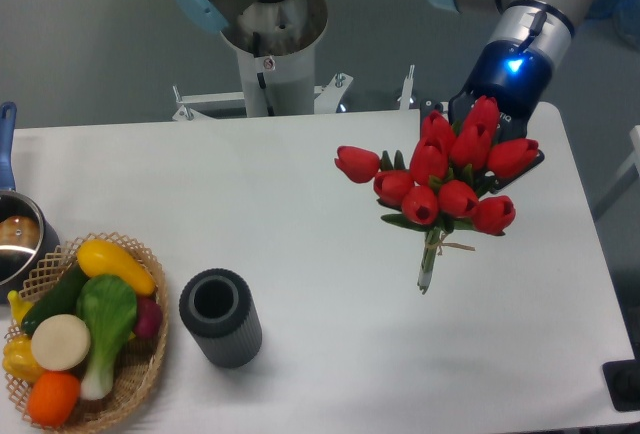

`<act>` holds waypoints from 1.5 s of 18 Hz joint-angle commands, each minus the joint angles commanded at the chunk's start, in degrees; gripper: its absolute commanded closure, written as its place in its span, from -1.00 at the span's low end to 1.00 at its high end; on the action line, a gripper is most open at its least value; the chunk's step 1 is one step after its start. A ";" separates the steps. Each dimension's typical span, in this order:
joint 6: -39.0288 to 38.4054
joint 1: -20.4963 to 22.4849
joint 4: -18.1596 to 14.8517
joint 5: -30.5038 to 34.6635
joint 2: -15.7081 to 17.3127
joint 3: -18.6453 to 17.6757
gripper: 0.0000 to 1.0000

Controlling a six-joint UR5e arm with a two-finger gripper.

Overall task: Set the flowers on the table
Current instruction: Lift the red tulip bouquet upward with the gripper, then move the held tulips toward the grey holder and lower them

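Flowers point(445, 179): red tulip bunch, at 2 o'clock of the view, apparently carried above the table point(300, 214), stem end hanging toward 6 o'clock. Gripper point(487, 124): behind the blooms, jaws hidden; opening and hold cannot be told, though it likely has the bunch. Dark ribbed vase point(220, 316): 7 o'clock, well apart. Status, judged: placement not yet done; lowering and release remain.
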 joint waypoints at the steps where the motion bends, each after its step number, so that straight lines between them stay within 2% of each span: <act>1: 0.00 -0.17 0.09 0.09 0.00 -0.26 0.29; 5: -0.26 0.09 -0.09 0.35 0.52 -0.96 0.28; 8: -0.44 0.70 -0.26 0.79 2.37 -1.49 0.28; 15: -0.35 0.44 -0.44 12.12 5.80 -2.46 0.28; 19: -0.35 -1.48 -0.70 26.42 7.47 -3.34 0.28; 22: -0.26 -3.95 -0.79 33.55 7.47 -3.60 0.28; 27: 0.88 -9.48 -0.88 47.53 7.38 -7.55 0.28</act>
